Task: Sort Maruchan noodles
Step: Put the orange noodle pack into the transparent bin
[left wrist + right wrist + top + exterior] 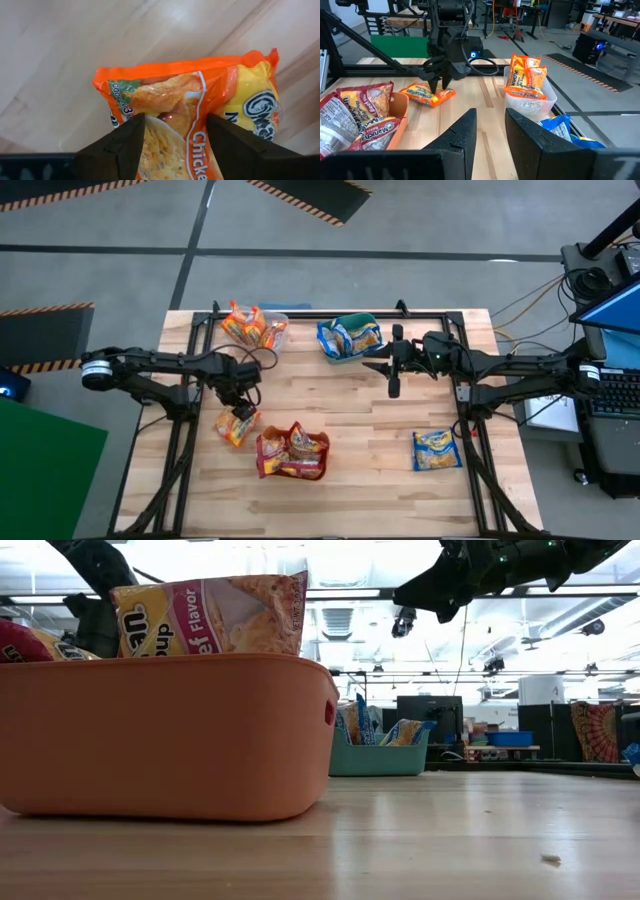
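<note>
Because your left gripper [172, 145] straddled the orange noodle packet [237, 424] on the table with its jaws still apart, the slick wrapper could have slid out as they closed, while your right gripper [392, 372] hovered empty, part open, beside the teal tub [349, 337].

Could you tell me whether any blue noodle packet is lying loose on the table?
Yes, in the high view one blue noodle packet lies alone on the bare wooden table, outside every tub.
</note>
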Available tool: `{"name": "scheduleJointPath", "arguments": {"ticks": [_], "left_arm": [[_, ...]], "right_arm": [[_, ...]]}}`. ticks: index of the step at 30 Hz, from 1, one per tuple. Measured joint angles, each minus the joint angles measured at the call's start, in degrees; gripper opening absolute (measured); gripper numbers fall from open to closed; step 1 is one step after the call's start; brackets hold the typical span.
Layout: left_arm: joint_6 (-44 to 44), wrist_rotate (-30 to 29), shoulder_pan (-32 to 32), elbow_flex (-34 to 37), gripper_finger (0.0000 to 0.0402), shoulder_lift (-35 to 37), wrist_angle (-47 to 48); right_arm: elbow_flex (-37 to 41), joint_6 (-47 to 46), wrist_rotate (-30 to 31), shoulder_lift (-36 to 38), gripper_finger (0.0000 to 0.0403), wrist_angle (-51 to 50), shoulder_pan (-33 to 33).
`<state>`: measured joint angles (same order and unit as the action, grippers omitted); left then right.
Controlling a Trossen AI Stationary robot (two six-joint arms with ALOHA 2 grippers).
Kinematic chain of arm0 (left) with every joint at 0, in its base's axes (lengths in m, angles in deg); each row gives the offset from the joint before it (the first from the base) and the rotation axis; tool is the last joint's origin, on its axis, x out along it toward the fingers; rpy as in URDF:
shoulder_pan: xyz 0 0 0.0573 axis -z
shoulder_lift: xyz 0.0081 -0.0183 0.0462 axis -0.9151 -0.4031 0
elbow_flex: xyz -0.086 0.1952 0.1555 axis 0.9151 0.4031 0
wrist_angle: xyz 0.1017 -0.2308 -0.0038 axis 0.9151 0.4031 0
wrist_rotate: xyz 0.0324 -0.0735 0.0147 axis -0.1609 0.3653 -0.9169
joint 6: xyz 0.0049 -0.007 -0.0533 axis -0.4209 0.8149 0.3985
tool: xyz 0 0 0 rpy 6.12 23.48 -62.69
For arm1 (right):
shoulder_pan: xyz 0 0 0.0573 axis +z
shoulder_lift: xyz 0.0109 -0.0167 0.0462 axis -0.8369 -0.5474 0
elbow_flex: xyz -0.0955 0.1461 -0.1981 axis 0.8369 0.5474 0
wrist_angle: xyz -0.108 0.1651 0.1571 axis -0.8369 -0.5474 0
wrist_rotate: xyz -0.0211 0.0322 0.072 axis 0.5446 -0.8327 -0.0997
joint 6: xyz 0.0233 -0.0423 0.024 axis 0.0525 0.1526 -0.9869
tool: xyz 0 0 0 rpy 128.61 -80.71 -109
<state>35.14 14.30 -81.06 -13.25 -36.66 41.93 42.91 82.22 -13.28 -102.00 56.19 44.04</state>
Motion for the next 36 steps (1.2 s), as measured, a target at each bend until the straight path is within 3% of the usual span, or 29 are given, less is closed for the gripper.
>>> {"name": "scheduleJointPath", "arguments": {"ticks": [5,15,23,25,30,36], "left_arm": [[-1.6,-1.3,0.0,-0.5,0.0150,0.0,-0.4],[-4.4,-1.7,-0.1,-2.9,0.0011,0.0,0.0],[-8.4,-6.0,-0.4,-7.8,0.0001,0.0,1.2],[-10.9,-3.5,-0.5,-9.4,0.0001,0.0,2.1],[-13.3,12.0,0.5,-9.8,0.0000,0.1,6.2],[-16.5,9.1,4.4,-4.1,0.0000,-0.5,4.4]], "right_arm": [[0.0,0.0,0.0,0.0,0.0091,0.0,0.0],[0.0,0.0,0.0,0.0,0.0091,0.0,0.0],[0.0,-0.1,0.0,0.0,0.0091,0.0,0.0],[0.0,-0.1,0.0,0.0,0.0091,0.0,0.0],[0.0,0.0,0.0,0.0,0.0091,0.0,0.0],[0.0,-0.4,0.0,0.0,0.0091,-0.1,0.0]]}}
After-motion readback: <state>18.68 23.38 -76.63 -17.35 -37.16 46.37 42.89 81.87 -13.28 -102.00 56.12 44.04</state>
